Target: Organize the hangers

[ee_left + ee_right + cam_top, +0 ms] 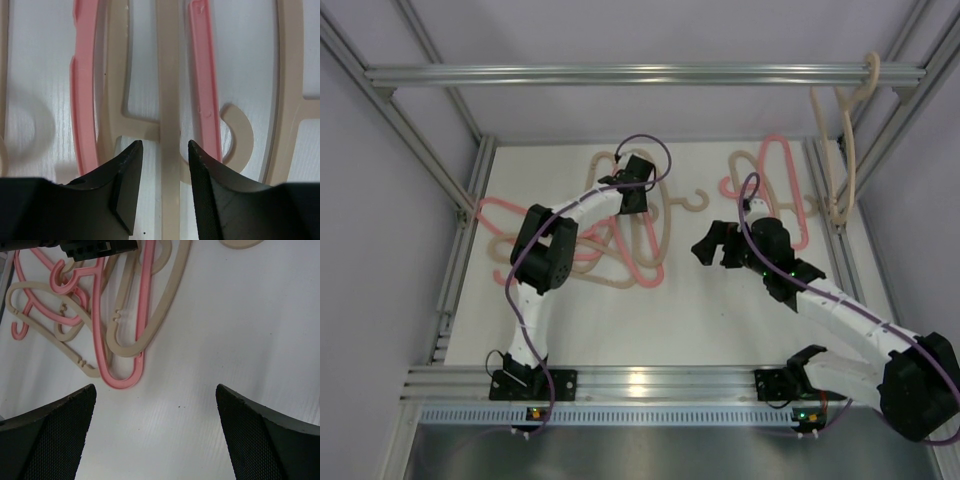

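Note:
A tangled pile of pink and beige hangers (610,250) lies on the white table at left centre. My left gripper (635,188) is low over the pile's far end. In the left wrist view it (165,147) is open, its jaws on either side of a straight beige hanger bar (169,90) with a small gap each side; pink bars (82,100) lie beside it. My right gripper (713,245) is wide open and empty above bare table (155,390), with the pile (120,340) ahead of it. A pink hanger (790,170) lies at the back right.
One beige hanger (847,140) hangs from the metal rail (640,74) at the top right. Aluminium frame posts (420,140) border the table on both sides. A beige hanger (745,170) lies partly under the pink one at the back right.

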You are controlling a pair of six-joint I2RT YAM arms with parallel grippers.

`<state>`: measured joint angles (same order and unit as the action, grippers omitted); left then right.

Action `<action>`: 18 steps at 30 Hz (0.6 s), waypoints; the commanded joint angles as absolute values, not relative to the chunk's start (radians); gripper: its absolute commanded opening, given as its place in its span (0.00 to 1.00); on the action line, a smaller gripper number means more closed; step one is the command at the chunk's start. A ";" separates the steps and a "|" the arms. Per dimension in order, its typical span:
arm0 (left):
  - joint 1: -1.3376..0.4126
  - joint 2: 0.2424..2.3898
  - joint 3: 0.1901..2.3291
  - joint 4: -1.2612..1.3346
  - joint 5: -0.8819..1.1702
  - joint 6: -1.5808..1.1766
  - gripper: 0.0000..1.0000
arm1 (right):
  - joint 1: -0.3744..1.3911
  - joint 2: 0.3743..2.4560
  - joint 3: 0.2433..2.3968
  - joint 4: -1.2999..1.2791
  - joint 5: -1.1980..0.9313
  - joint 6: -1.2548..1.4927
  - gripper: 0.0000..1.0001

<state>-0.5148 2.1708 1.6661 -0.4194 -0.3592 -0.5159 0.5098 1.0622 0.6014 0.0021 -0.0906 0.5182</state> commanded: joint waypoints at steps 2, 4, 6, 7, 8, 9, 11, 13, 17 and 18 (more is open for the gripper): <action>-0.515 2.171 1.657 -0.408 -0.339 -0.525 0.45 | 0.525 1.078 0.598 0.089 -0.098 0.525 0.99; -0.517 2.152 1.628 -0.408 -0.324 -0.537 0.45 | 0.525 1.075 0.595 0.095 -0.100 0.528 1.00; -0.517 2.146 1.609 -0.408 -0.310 -0.545 0.44 | 0.525 1.078 0.594 0.098 -0.100 0.528 0.99; -0.515 2.145 1.595 -0.408 -0.307 -0.545 0.43 | 0.525 1.081 0.594 0.098 -0.100 0.528 0.99; -0.517 2.146 1.589 -0.407 -0.305 -0.548 0.42 | 0.525 1.084 0.594 0.101 -0.101 0.528 1.00; -0.515 2.145 1.585 -0.408 -0.304 -0.549 0.41 | 0.525 1.086 0.594 0.101 -0.104 0.531 0.99; -0.517 2.140 1.565 -0.408 -0.295 -0.558 0.40 | 0.525 1.086 0.589 0.106 -0.110 0.535 0.99; -0.517 2.128 1.552 -0.407 -0.285 -0.566 0.35 | 0.525 1.082 0.586 0.106 -0.110 0.537 0.99; -0.517 2.085 1.523 -0.405 -0.291 -0.578 0.23 | 0.525 1.075 0.580 0.106 -0.109 0.531 0.99; -0.517 2.076 1.519 -0.406 -0.291 -0.578 0.21 | 0.525 1.075 0.580 0.106 -0.109 0.528 0.99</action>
